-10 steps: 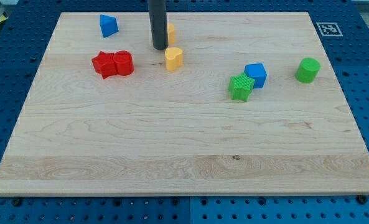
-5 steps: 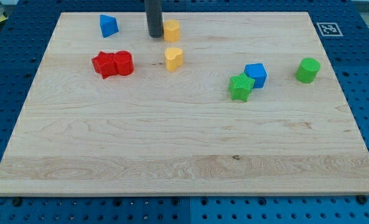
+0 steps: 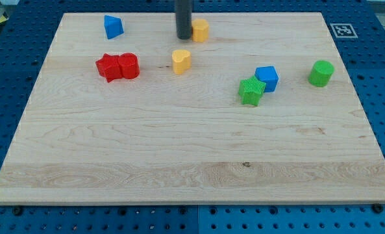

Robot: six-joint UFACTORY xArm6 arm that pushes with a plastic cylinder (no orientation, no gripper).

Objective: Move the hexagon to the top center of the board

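My tip (image 3: 183,37), the end of a plain dark rod with no hand to open or close, touches the left side of the small yellow hexagon block (image 3: 200,30), top centre of the pale wooden surface (image 3: 192,149).

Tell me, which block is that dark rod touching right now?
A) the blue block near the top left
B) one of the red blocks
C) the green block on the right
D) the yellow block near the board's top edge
D: my tip sits right against the left side of the yellow hexagon near the top edge of the board, away from every other block.
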